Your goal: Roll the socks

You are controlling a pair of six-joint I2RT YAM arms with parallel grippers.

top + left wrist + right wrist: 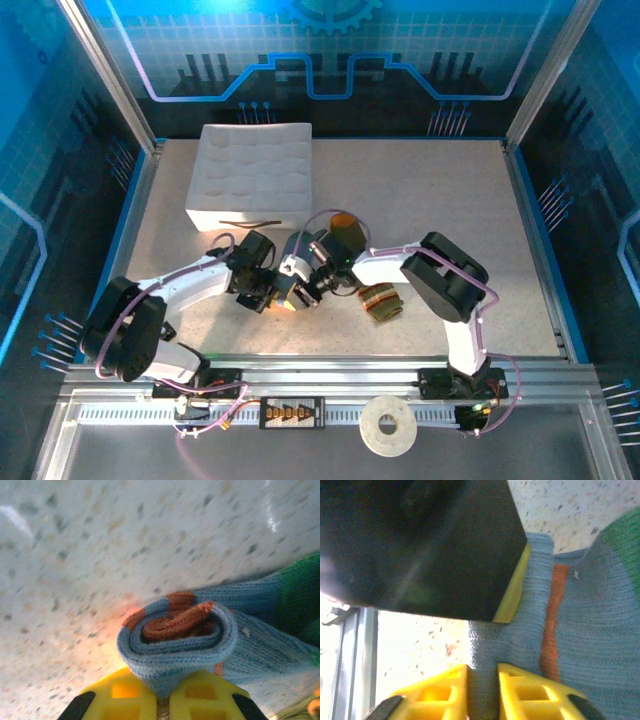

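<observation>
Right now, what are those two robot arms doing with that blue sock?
They are rolling up the grey-blue sock on the table. The left claw is shut on the rolled end, where the orange cuff is tucked into the middle of the coil. The right claw is opening around the same sock's fabric close beside it. The green toe end is not yet rolled. The olive-green sock lies apart on the table, by the right arm.
</observation>
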